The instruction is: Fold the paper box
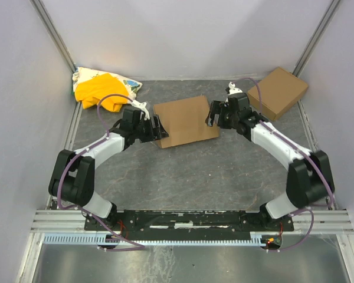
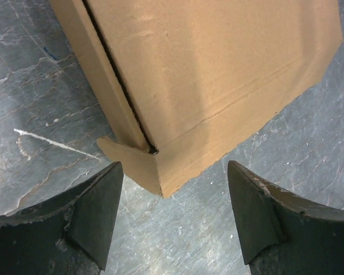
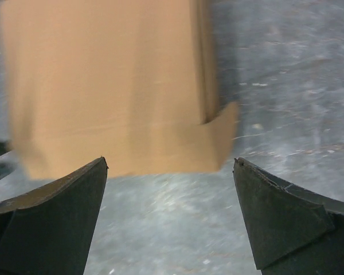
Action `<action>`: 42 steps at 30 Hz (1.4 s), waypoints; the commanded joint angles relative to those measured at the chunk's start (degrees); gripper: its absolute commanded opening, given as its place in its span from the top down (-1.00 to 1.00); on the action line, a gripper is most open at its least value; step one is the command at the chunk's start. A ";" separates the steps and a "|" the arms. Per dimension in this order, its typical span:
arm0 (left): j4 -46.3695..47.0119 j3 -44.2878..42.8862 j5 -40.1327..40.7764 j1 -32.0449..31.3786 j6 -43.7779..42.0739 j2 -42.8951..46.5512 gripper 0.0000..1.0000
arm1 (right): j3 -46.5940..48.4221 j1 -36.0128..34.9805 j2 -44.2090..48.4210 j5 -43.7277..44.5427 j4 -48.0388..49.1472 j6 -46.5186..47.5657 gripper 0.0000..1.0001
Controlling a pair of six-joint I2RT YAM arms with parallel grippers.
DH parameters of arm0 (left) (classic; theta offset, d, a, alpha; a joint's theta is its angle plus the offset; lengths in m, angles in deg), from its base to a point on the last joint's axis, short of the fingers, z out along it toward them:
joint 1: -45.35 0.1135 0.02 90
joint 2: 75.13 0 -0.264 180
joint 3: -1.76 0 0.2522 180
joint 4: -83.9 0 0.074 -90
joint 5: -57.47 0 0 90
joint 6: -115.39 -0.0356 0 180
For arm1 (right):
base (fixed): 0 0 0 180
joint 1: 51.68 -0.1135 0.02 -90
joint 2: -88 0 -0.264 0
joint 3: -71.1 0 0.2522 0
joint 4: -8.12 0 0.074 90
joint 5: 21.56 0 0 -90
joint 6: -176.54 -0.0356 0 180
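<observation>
Thin matte brown cardboard paper box, creased, corner tab poking out, on mottled grey table. Left gripper and right gripper spread wide, grasping nothing, flanking its side edges.

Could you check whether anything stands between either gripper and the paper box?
Nothing visible does. The left gripper and the right gripper, both open, face opposite sides of the paper box, with only bare table in between.
</observation>
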 commanded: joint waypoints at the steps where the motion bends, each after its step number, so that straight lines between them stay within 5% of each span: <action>1: 6.78 -1.30 0.92 -0.22 1.84 -1.94 -0.61 | 1.06 5.31 -10.07 -3.24 3.57 2.79 -0.98; 10: 12.60 -6.21 2.42 -0.22 1.43 -8.02 -0.61 | 9.18 6.45 -21.83 -9.80 7.73 2.71 -0.98; 22: 3.63 -22.78 4.79 0.07 -5.81 -18.20 -0.65 | 3.58 6.47 -17.35 -20.70 10.58 2.48 -0.97; 34: -0.15 -19.93 7.95 1.09 -6.96 -14.62 -0.67 | 6.73 6.50 -14.06 -13.27 0.59 6.45 -0.95; 42: 9.23 -14.91 13.47 0.92 -10.06 -14.42 -0.66 | 5.56 6.13 -16.33 -7.61 4.39 7.55 -0.97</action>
